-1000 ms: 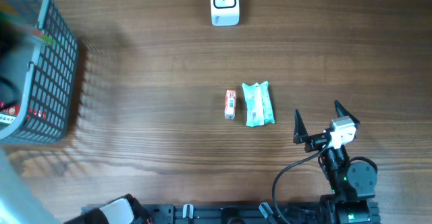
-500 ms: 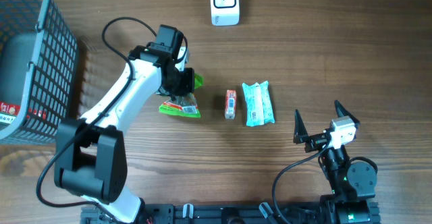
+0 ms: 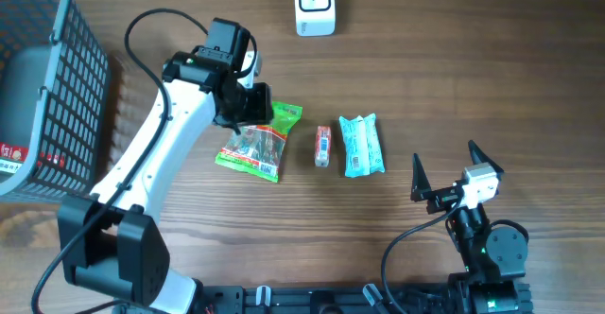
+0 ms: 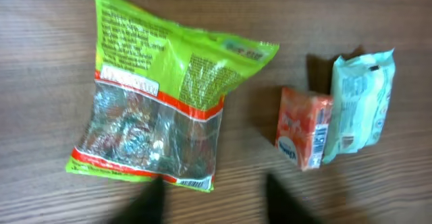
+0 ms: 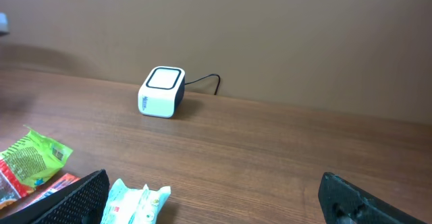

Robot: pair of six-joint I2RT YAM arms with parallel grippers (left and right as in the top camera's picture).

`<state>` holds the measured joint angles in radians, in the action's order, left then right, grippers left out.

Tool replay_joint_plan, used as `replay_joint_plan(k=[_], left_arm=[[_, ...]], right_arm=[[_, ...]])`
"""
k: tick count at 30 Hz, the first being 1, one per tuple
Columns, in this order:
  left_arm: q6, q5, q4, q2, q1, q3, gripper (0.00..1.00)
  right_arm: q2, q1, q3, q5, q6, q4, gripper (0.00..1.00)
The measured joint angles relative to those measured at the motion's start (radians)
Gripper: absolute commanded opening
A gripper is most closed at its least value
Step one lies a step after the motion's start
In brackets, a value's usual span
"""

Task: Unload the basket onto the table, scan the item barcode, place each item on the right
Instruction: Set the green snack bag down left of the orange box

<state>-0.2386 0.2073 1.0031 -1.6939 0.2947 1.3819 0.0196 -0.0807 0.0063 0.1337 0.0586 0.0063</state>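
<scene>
**Left arm over the table, green bag laid down**

Since the picture half a second earlier, the green snack bag (image 3: pixel 255 146) has changed from a crumpled bundle under the left gripper (image 4: pixel 216 202) to a flat, spread-out pack on the table (image 3: pixel 492 68). One second earlier, neither the arm nor the bag was over the table centre.

1. Left tool: in the left wrist view the two fingers show as dark, blurred shapes at the lower edge of the picture. They stand partly apart, with nothing clamped between them. The bag's lower edge lies just ahead of them.
2. Task item: the bag rests flat on the wood, printed side up and slightly tilted. It lies just left of the small orange box (image 3: pixel 322 147) without touching it.
3. The pale teal packet (image 3: pixel 362 146) lies just right of the orange box, with a small gap between them.
4. The white scanner (image 3: pixel 314 4) stands at the far edge of the table, well apart from the bag.
5. The wire basket (image 3: pixel 66 87) stands at the far left.
6. Right tool: the right gripper (image 3: pixel 444 175) is at the near right, fingers spread fully wide and holding nothing.
</scene>
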Motion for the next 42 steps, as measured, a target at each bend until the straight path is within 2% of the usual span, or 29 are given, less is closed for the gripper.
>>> replay_joint_plan(k=[2,4,5,8,11,12,14,17,21,27,30,33,37,39,42], left_arm=[[-0.01,0.004,-0.058,0.0,0.0,-0.072,0.05],[-0.02,0.005,-0.145,-0.005,0.0,-0.18,0.13],[-0.03,0.005,-0.238,-0.008,0.001,-0.261,0.15],[-0.061,0.008,-0.404,-0.01,0.004,-0.4,0.17],[-0.084,0.009,-0.479,-0.009,0.013,-0.45,0.17],[-0.09,0.008,-0.48,-0.008,0.013,-0.451,0.21],[-0.098,0.009,-0.44,-0.003,0.013,-0.435,0.22],[-0.103,0.008,-0.405,0.039,0.021,-0.344,0.11],[-0.109,0.007,-0.431,0.069,0.06,-0.315,0.11],[-0.131,-0.064,-0.475,-0.11,0.082,-0.318,0.07],[-0.135,-0.055,-0.499,-0.12,0.082,-0.318,0.12],[-0.139,-0.037,-0.453,-0.106,0.076,-0.288,0.18],[-0.142,-0.046,-0.376,0.067,-0.005,-0.189,0.18],[-0.141,-0.131,-0.28,0.085,-0.054,-0.181,0.17],[-0.132,-0.237,-0.278,0.047,-0.108,-0.215,0.17]], right_arm=[[0.0,0.0,0.0,0.0,0.0,0.0,1.0],[0.0,0.0,0.0,0.0,0.0,0.0,1.0],[0.0,0.0,0.0,0.0,0.0,0.0,1.0],[0.0,0.0,0.0,0.0,0.0,0.0,1.0],[0.0,0.0,0.0,0.0,0.0,0.0,1.0],[0.0,0.0,0.0,0.0,0.0,0.0,1.0],[0.0,0.0,0.0,0.0,0.0,0.0,1.0],[0.0,0.0,0.0,0.0,0.0,0.0,1.0],[0.0,0.0,0.0,0.0,0.0,0.0,1.0],[0.0,0.0,0.0,0.0,0.0,0.0,1.0],[0.0,0.0,0.0,0.0,0.0,0.0,1.0],[0.0,0.0,0.0,0.0,0.0,0.0,1.0],[0.0,0.0,0.0,0.0,0.0,0.0,1.0],[0.0,0.0,0.0,0.0,0.0,0.0,1.0],[0.0,0.0,0.0,0.0,0.0,0.0,1.0]])
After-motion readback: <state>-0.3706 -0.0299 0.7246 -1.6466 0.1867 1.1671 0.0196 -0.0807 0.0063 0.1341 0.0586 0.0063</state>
